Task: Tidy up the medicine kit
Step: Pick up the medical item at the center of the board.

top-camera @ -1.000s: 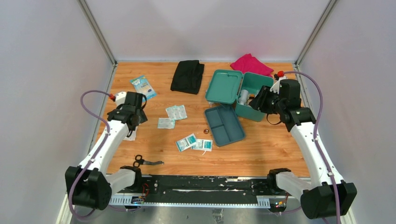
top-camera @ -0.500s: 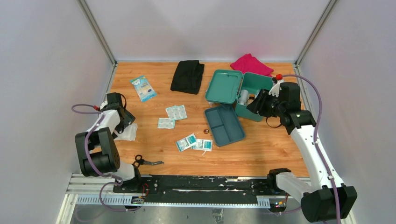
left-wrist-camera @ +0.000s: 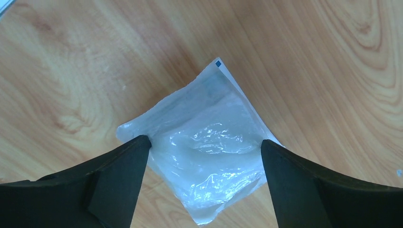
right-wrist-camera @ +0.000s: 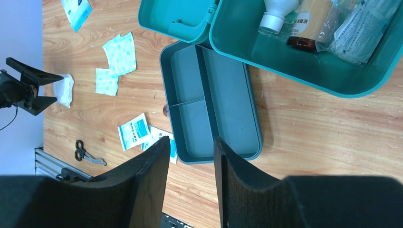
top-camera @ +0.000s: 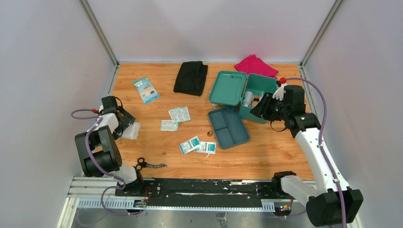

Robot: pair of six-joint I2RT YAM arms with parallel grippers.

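1. Medicine kit (top-camera: 259, 92) – teal-green box at the far right of the wooden table (top-camera: 275, 152). It stands open, with its lid (top-camera: 228, 88) swung out to the left.
2. Inner tray (top-camera: 228, 127) – three compartments, all bare. It is out of the box and lies flat on the table just beside the box's near-left corner.
3. Contents of the box, seen in the right wrist view: a white bottle (right-wrist-camera: 280, 14), a brown bottle (right-wrist-camera: 309, 26) and clear wrapped packets (right-wrist-camera: 366, 23), all lying down.
4. Left gripper (left-wrist-camera: 204, 145) – jaws spread wide and released, one to either side of a clear plastic pouch (left-wrist-camera: 209, 114) that lies flat on the table at the left edge. The pouch is not clamped.
5. Right gripper (right-wrist-camera: 190, 156) – jaws partly apart with nothing between them. It hangs over the near side of the box and looks down on the tray.
6. Loose on the table, mid-left:
   - three pale dotted sachets (top-camera: 179, 114) (top-camera: 169, 125)
   - two printed packets (top-camera: 190, 144) (top-camera: 206, 147) near the tray
   - a small brown round item (top-camera: 209, 134)
   - a blue-and-white packet (top-camera: 146, 89)
   - scissors (top-camera: 147, 165) at the near edge
7. Black cloth (top-camera: 191, 77) and pink cloth (top-camera: 255, 65) – folded at the far edge, the pink one behind the box.
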